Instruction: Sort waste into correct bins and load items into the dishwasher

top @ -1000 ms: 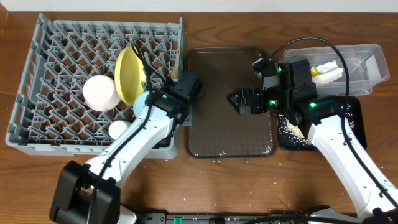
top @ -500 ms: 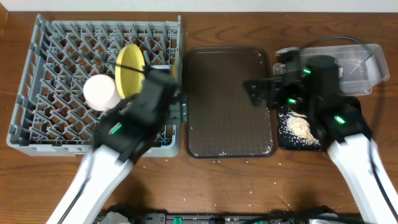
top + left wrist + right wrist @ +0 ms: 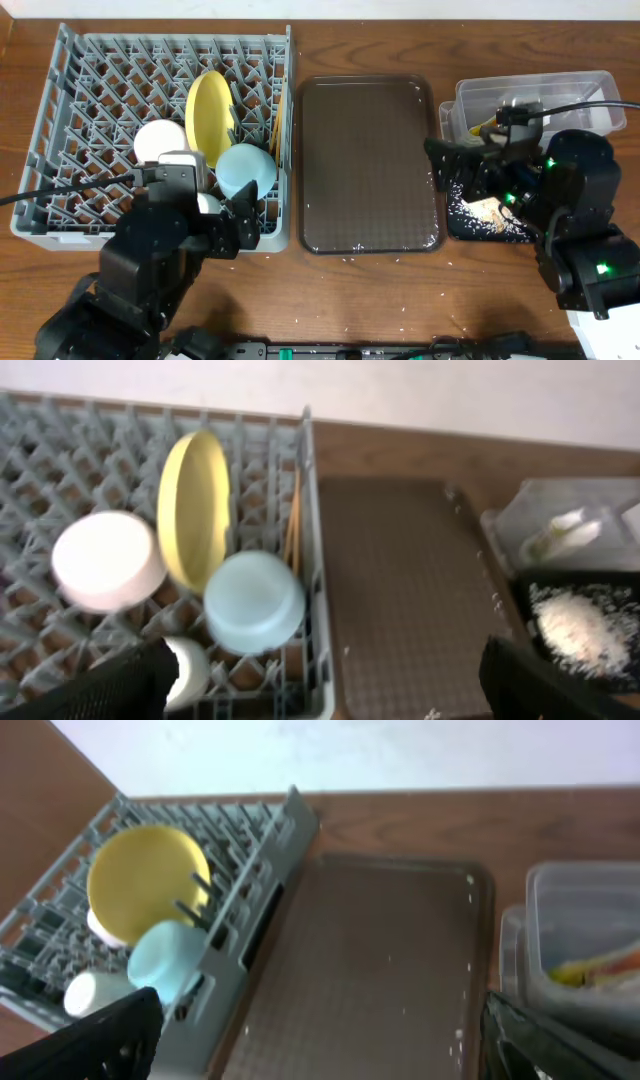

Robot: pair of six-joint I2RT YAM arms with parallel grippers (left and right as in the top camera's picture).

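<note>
The grey dishwasher rack holds an upright yellow plate, a white bowl, a light blue bowl, a small white cup and chopsticks. My left gripper hangs open and high over the rack's front right corner, with nothing between its fingers. My right gripper is also open and empty, raised over the black tray of rice. The clear tub holds a sachet. The left wrist view shows the blue bowl beside the plate.
A large dark brown serving tray lies between the rack and the bins, with a few rice grains on it. More grains dot the wooden table along its front. Both arms sit close to the overhead camera and hide the table's front corners.
My left gripper opened, let go of the light blue bowl in the rack and pulled up and back. My right arm drew back to the right, off the brown tray.
</note>
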